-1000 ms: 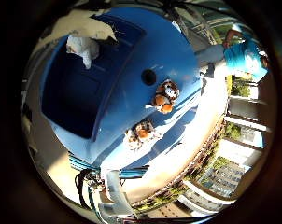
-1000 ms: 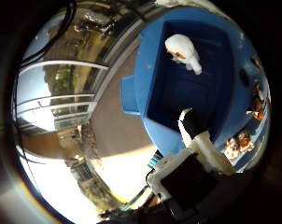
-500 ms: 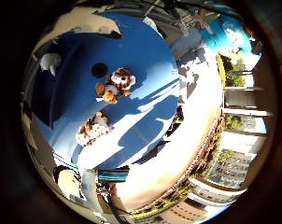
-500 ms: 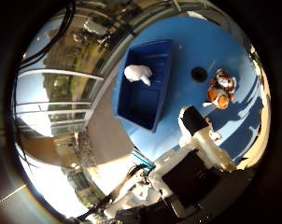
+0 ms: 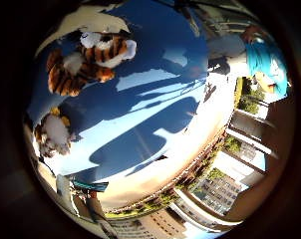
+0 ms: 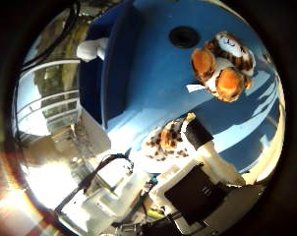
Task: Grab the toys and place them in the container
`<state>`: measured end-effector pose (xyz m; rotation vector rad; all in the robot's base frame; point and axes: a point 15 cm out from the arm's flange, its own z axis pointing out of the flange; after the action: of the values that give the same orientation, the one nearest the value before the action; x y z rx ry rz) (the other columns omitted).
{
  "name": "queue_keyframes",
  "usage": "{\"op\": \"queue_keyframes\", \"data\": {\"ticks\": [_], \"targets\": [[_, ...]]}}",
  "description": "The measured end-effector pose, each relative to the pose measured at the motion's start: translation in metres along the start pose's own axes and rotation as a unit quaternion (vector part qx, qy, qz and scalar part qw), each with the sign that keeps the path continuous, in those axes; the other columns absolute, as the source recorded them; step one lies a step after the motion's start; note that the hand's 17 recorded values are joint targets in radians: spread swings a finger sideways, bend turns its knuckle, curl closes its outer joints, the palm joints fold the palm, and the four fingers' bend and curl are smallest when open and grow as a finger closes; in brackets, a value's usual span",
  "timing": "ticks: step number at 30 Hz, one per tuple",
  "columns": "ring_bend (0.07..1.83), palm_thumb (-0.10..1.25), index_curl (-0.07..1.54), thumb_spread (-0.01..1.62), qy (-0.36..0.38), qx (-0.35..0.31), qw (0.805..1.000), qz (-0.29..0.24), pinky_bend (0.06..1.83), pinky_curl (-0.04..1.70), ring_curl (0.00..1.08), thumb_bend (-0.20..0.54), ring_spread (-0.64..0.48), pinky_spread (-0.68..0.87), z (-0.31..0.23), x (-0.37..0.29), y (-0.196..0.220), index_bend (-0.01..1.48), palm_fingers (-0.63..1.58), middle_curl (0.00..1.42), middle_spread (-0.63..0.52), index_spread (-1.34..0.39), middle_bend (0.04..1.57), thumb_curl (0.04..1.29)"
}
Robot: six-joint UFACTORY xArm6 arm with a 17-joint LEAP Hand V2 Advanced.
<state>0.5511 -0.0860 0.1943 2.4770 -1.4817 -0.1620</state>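
Observation:
An orange, black and white striped tiger toy lies on the blue table top, close under the palm. A smaller brown and white toy lies next to it, right by my hand's white and black thumb. My hand hovers low over both toys with its fingers relaxed, and it holds nothing. The blue container stands on the table beyond the toys, with a white toy inside. The little finger side view shows the tiger toy and the smaller toy as well.
A round black hole sits in the table top between the tiger toy and the container. The table's edge runs past the toys, with a railing and buildings beyond. The hand's shadow falls across the table.
The hand has moved away from the container and come down over the two toys, which now fill much more of both views. The white toy still lies in the container.

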Motion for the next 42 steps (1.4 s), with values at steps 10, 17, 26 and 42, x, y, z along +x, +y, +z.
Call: {"op": "queue_keyframes", "data": {"ticks": [10,17,26,42], "targets": [[0.39,0.67,0.27,1.05,0.018,-0.024,0.999,-0.014,0.73,0.2,0.31,-0.031,0.24,0.47,0.056,0.017,-0.017,0.22,0.29,0.32,-0.02,-0.29,0.2,0.4],[0.93,0.75,0.2,1.02,0.038,-0.019,0.999,-0.014,0.91,0.24,0.48,-0.017,0.13,0.43,0.044,0.029,-0.013,0.09,1.06,0.5,-0.16,-0.39,0.6,0.43],[1.28,0.97,0.13,0.98,0.033,0.045,0.998,0.01,1.41,0.46,0.71,0.015,-0.03,0.29,-0.002,0.04,-0.008,0.33,1.14,0.81,-0.27,-0.69,1.0,0.55],[1.43,1.03,0.16,1.04,0.051,0.122,0.991,-0.025,1.58,0.65,0.8,-0.012,-0.1,0.16,-0.199,-0.068,0.07,0.72,0.97,1.07,-0.28,-1.05,1.14,0.72]]}}
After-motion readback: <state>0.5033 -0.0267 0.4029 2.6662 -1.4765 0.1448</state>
